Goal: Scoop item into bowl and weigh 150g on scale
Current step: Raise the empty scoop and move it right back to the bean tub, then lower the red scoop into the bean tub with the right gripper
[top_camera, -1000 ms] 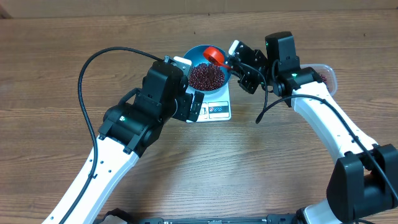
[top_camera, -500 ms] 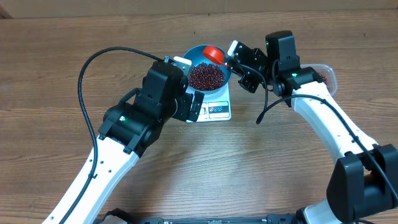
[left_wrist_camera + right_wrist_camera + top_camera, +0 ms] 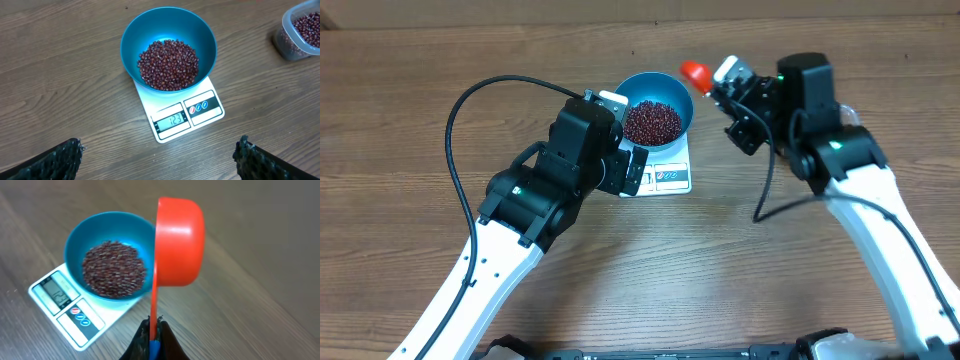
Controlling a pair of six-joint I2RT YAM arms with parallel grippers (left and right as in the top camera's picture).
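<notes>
Overhead: the round, deep, bright blue plastic bowl (image 3: 657, 103) sits on the small flat white rectangular scale (image 3: 667, 175) near the middle of the wooden bench (image 3: 400, 130). The dark red-brown beans (image 3: 652, 122) lie heaped inside the bowl. The left arm (image 3: 535, 195) hangs just beside the scale's left edge. The right tool (image 3: 724, 84) is up beside the bowl's right rim, clamped on an orange plastic scoop (image 3: 696, 72), whose cup sits outside the bowl, just past the rim.

Left wrist view: the left tool (image 3: 159, 159) is spread wide and holds nothing, its two dark fingertips (image 3: 65, 156) at the bottom corners. Ahead stands the scale with the bowl of beans on it; the display reads 123. A clear plastic tub (image 3: 290, 37) with more beans stands well apart, at the upper right.

Right wrist view: the right tool's fingers (image 3: 142, 345) are pinched tight on the scoop's thin handle. The cup is turned on its side, its rounded back to the camera, beside the bowl's rim.
</notes>
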